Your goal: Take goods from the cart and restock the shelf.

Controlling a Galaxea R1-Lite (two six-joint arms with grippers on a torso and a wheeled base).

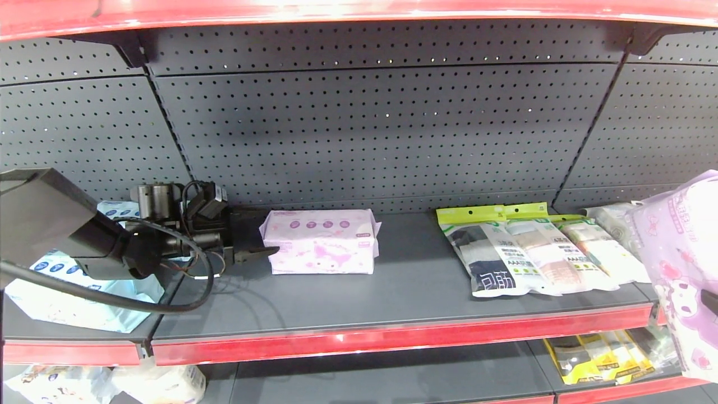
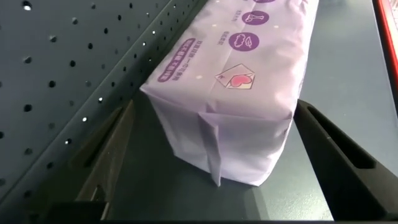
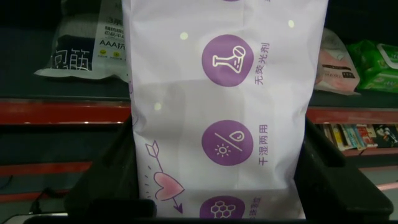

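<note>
A pink-purple tissue pack (image 1: 322, 241) lies flat on the grey shelf (image 1: 392, 292), near the perforated back panel. My left gripper (image 1: 258, 235) is at the pack's left end and stands open. In the left wrist view that pack's end (image 2: 233, 93) sits between the two fingers (image 2: 336, 155), with a gap on each side. A second purple pack (image 1: 684, 269) hangs upright in front of the shelf's right end. My right gripper (image 3: 217, 180) is shut on this pack (image 3: 227, 106), its black fingers (image 3: 106, 174) pressing both sides.
Sock packs with green headers (image 1: 505, 252) lie on the shelf's right part, and more wrapped goods (image 1: 611, 224) beyond them. Blue-white packs (image 1: 73, 292) fill the left bay. The lower shelf holds yellow-black packs (image 1: 606, 353) and white packs (image 1: 157, 384). A red lip (image 1: 392, 336) edges the shelf.
</note>
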